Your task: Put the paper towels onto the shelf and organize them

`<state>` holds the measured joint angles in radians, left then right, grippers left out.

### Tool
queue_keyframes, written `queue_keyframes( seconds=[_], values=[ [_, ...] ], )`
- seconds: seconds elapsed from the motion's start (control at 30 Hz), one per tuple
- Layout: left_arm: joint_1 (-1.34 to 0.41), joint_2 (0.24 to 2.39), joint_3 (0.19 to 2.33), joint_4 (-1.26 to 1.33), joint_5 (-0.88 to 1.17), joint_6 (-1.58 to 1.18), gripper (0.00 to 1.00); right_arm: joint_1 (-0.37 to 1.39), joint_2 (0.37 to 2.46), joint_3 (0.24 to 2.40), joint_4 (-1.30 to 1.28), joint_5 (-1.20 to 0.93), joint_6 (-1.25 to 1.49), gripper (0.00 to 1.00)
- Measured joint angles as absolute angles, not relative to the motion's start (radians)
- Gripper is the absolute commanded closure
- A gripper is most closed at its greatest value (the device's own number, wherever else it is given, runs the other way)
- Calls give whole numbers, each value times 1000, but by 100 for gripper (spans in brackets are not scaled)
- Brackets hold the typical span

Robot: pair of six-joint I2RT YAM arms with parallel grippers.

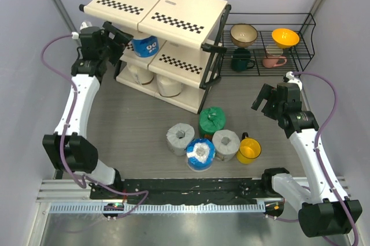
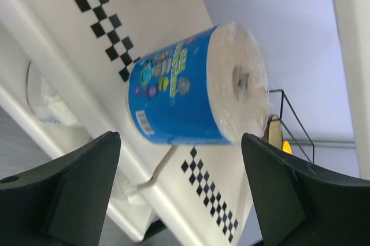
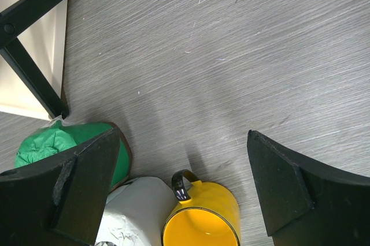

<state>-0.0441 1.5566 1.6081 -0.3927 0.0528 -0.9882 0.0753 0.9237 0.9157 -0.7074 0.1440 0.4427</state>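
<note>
Left pincer [image 2: 180,142]: jaws wide apart, gripping nothing. Blue-and-white wrapped paper-towel roll [image 2: 185,84] rests beyond them, clear of both fingers, on middle tier of cream checker-striped shelf [image 1: 173,12]. Two cream rolls [image 1: 139,75] on bottom tier. Right pincer [image 3: 184,142]: open, empty, above grey bench [image 3: 231,38]. Judged progress: three shelved, four loose rolls [image 1: 200,153] left on bench (two grey, one blue-and-white, one green).

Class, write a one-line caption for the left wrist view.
Open left gripper facing a blue roll resting on the shelf.

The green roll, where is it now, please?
Top view, just right of centre: the green roll sits between the shelf and the right grey roll.
</note>
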Motion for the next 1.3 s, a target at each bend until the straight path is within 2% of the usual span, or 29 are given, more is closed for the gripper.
queue_keyframes(
  seconds=[0.23, 0.37, 0.63, 0.8, 0.97, 1.1, 1.3],
  values=[
    [-5, 1291, 1392, -419, 170, -1000, 11, 75, 923, 912, -705, 144, 443, 4],
    [-72, 1111, 1229, -439, 217, -986, 11, 75, 923, 911, -705, 142, 443, 4],
    [-653, 875, 924, -556, 39, -1023, 13, 75, 924, 911, -705, 128, 445, 4],
    [-920, 738, 791, -689, -134, -1143, 14, 75, 923, 911, -704, 129, 444, 4],
    [-1146, 768, 776, -712, -288, -1252, 13, 75, 923, 911, -705, 129, 445, 4],
    [-1345, 952, 816, -701, -403, -1333, 12, 75, 922, 911, -705, 129, 445, 4],
    [-1419, 1131, 863, -670, -491, -1415, 12, 75, 910, 911, -710, 134, 443, 4]
  ],
)
